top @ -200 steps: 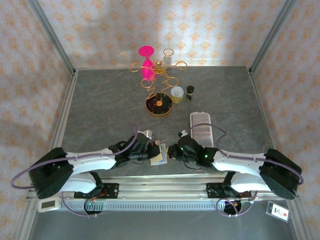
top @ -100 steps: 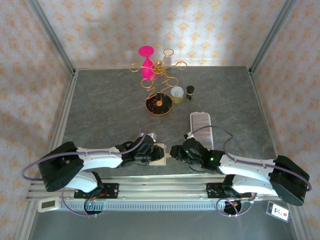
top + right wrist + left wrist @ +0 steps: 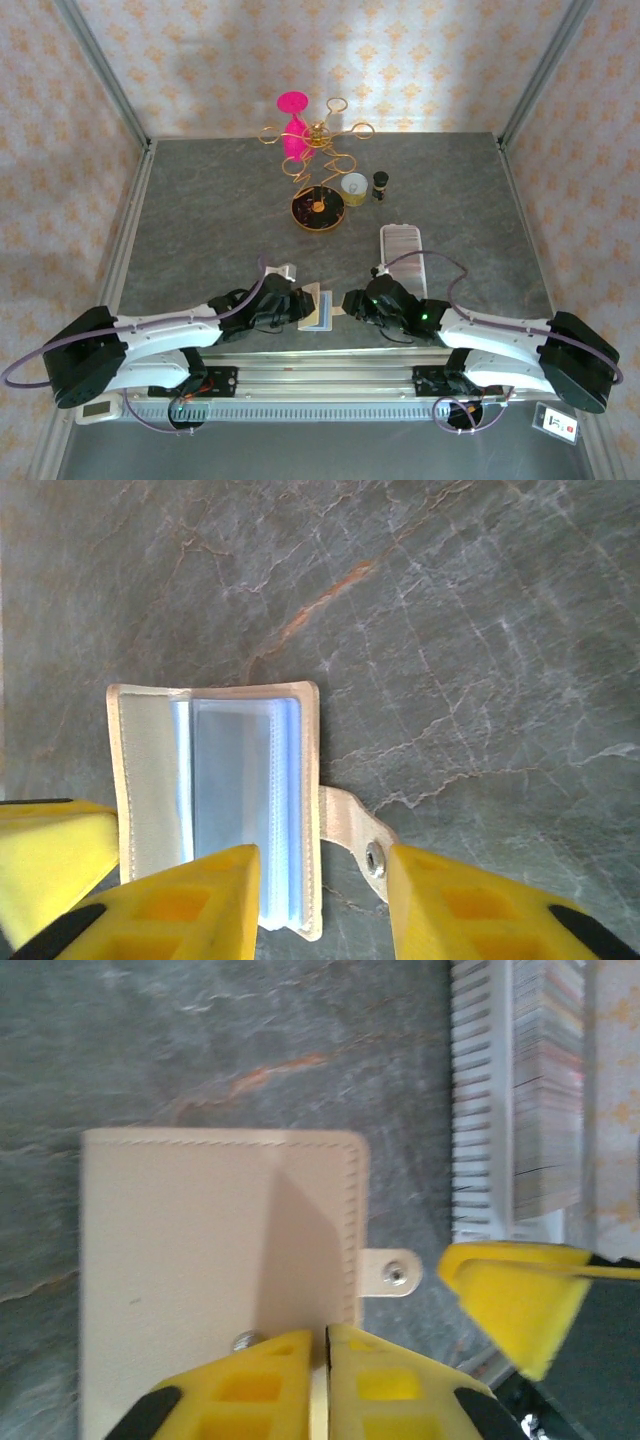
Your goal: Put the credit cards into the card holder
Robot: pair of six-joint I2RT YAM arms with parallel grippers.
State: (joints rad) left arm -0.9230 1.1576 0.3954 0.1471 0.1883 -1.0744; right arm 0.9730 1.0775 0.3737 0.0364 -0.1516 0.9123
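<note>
Beige holder (image 3: 318, 306) lies at the table's (image 3: 200, 220) near edge, between left gripper (image 3: 296, 306) and right gripper (image 3: 348, 302). Left wrist: the left gripper's jaws are pinched tight on the holder's cover edge, beside the snap tab (image 3: 392, 1274). Right wrist: the holder lies spread open with its bluish clear sleeves empty. The right gripper's jaws stand part open astride the tab edge, gripping nothing.

walls (image 3: 420, 60): pale orange-patt. paper | tbl (image 3: 210, 200): grey marbled top

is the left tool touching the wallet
Touching: the left wrist view shows the left tool pinching the wallet at its edge, cream cover between its fingers.
</note>
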